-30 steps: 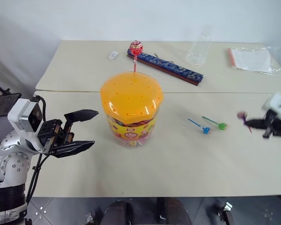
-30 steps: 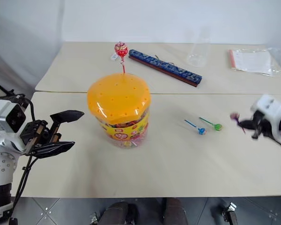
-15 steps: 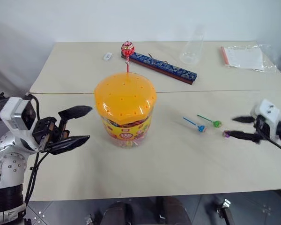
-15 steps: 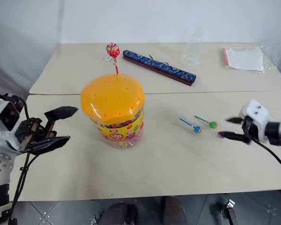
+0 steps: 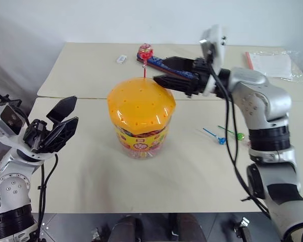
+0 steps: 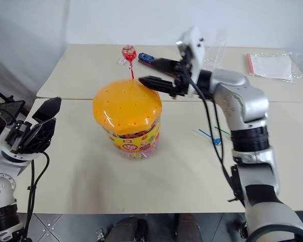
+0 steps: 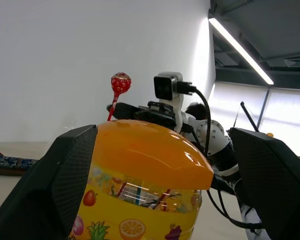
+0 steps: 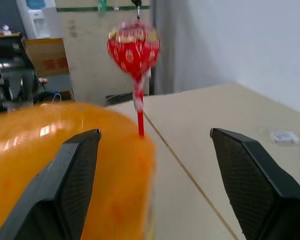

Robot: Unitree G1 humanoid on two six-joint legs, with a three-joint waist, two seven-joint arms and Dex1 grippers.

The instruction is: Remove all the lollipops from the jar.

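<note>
Now the right gripper, spread wide and empty, sits just beside the red lollipop standing in the jar.

So the setup is two beige worktops pushed together, with a seam running across between them. Plain white wall right behind the far one. Floor underneath is grey tile. From the left wrist view you get a long strip light on a dark ceiling plus big windows off to the side. Right wrist view catches a cardboard box and a water dispenser further back.
</note>
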